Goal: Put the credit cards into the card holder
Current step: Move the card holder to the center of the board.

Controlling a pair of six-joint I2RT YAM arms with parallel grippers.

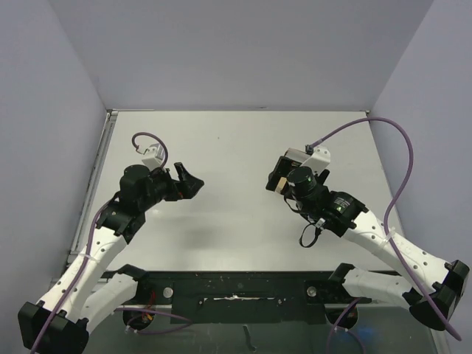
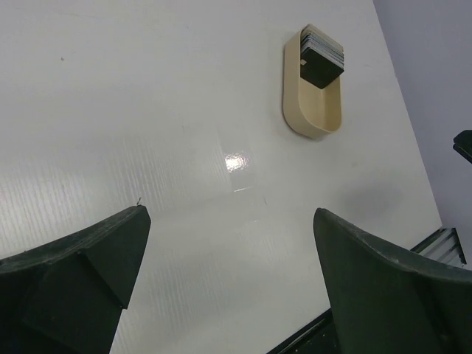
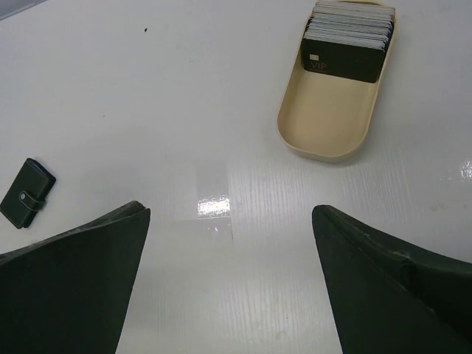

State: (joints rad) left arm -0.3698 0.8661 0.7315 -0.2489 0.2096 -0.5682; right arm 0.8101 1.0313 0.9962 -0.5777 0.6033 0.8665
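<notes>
The left gripper (image 2: pixel 230 221) is held fully spread and empty above the table (image 2: pixel 147 110), and the card holder (image 3: pixel 27 193) is seen lying snapped shut, so it would presumably have to be opened first. The credit cards (image 3: pixel 346 40) are packed together at one end of the beige tray (image 3: pixel 324 144), well apart from the holder. The right gripper (image 3: pixel 230 214), equally wide and empty, is poised short of that tray.
</notes>
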